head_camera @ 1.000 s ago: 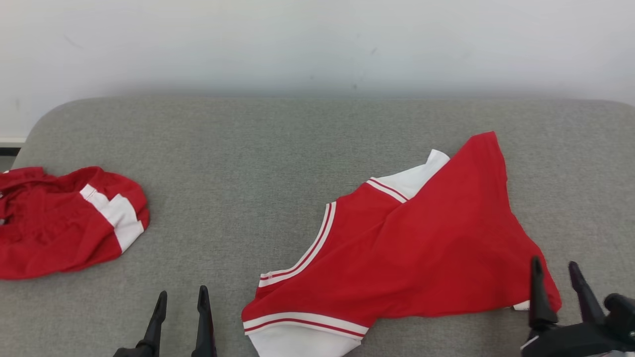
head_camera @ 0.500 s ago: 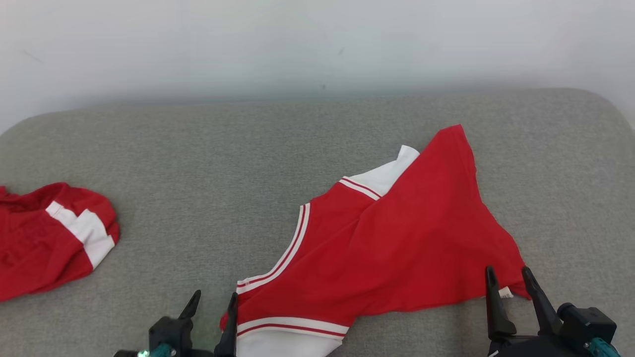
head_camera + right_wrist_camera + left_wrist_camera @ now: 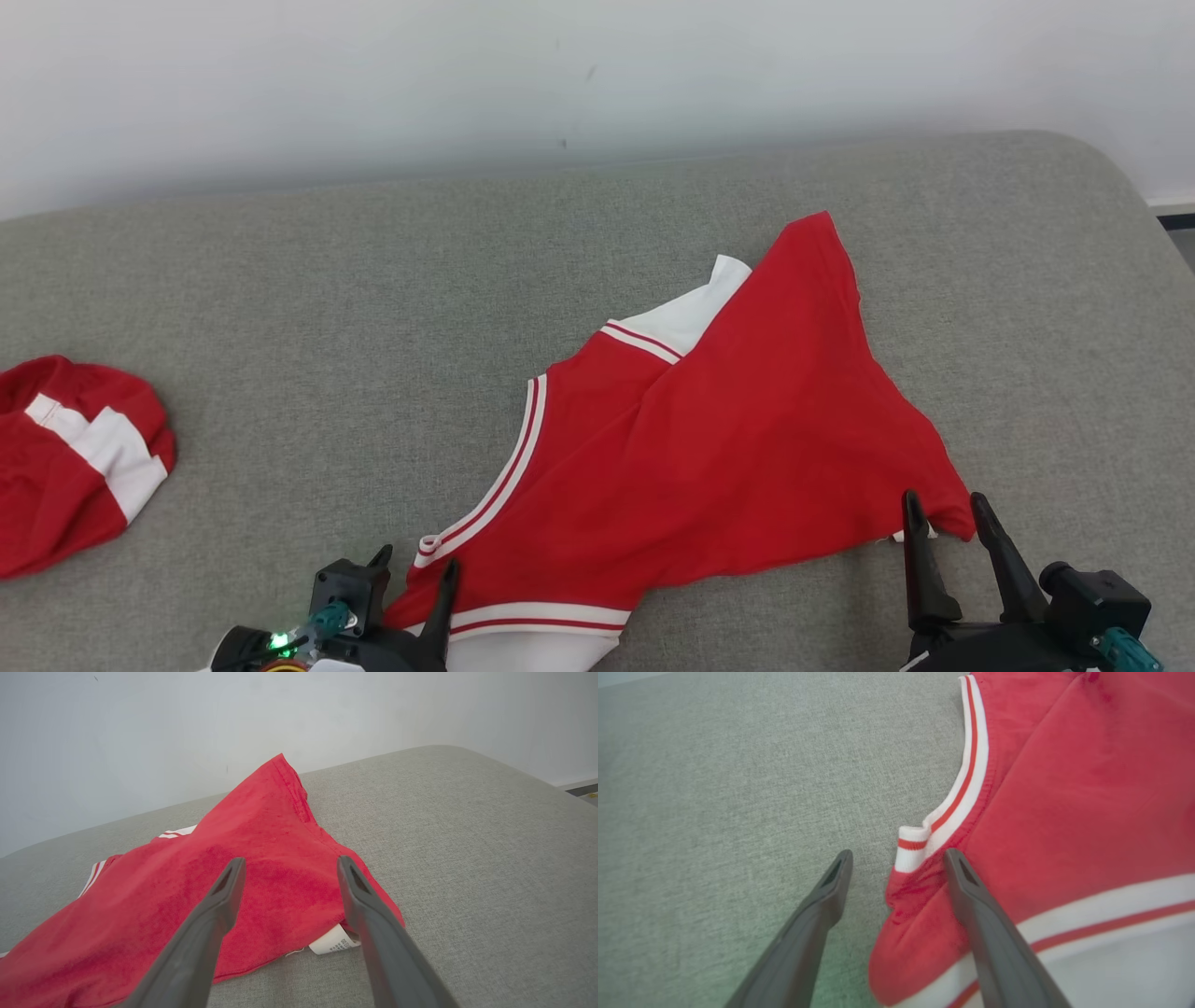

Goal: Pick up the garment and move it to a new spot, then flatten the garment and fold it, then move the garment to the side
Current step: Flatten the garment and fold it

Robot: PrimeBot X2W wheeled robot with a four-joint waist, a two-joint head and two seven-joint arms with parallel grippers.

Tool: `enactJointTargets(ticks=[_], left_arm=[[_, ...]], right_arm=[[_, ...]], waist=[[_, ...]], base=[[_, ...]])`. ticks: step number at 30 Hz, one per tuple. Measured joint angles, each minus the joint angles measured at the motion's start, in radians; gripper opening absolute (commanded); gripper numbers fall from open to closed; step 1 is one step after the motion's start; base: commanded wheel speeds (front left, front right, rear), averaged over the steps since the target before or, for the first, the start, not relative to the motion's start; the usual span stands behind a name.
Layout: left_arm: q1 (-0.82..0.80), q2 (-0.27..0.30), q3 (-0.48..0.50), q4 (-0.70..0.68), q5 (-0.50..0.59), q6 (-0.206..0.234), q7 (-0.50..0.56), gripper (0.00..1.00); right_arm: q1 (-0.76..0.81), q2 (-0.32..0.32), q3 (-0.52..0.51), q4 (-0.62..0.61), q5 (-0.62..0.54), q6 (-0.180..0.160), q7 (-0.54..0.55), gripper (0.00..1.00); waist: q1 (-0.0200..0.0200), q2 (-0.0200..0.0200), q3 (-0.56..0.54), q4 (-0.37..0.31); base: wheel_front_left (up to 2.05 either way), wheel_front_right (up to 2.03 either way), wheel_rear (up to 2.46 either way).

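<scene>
1. At the left edge of the grey fabric surface we see a crumpled second garment, red and white.
2. Our left gripper sits at the near edge, jaws wide apart and empty, either side of a striped trim end.
3. The garment, red with white striped trim, lies spread right of centre, reaching the near edge.
4. Our right gripper, jaws open and holding nothing, straddles the garment's right corner by a white label.

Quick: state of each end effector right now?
Left end effector: open, straddling an edge of the garment, empty.
Right end effector: open at a corner of the garment, empty.
</scene>
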Motion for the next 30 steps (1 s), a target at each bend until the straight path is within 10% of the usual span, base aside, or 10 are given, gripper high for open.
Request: enactJointTargets(ticks=[2, 3, 30], left_arm=[[-0.005, 0.002, -0.006, 0.008, 0.0, 0.0, 0.01, 0.11], [-0.009, 0.004, -0.007, 0.011, 0.0, -0.001, 0.015, 0.0], [-0.397, 0.076, 0.024, 0.208, 0.053, 0.081, -0.116, 0.0]], right_arm=[[-0.001, 0.0, 0.0, 0.001, 0.002, 0.0, -0.004, 1.0], [-0.001, 0.0, 0.001, 0.002, 0.005, 0.0, -0.006, 1.0], [-0.066, 0.0, 0.04, -0.008, 0.014, 0.0, -0.017, 1.0]], waist=[[0.0, 0.0, 0.003, -0.003], [0.0, 0.0, 0.005, -0.004], [0.0001, 0.0001, 0.119, -0.053]], base=[[0.0, 0.0, 0.0], [0.0, 0.0, 0.0], [0.0, 0.0, 0.0]])
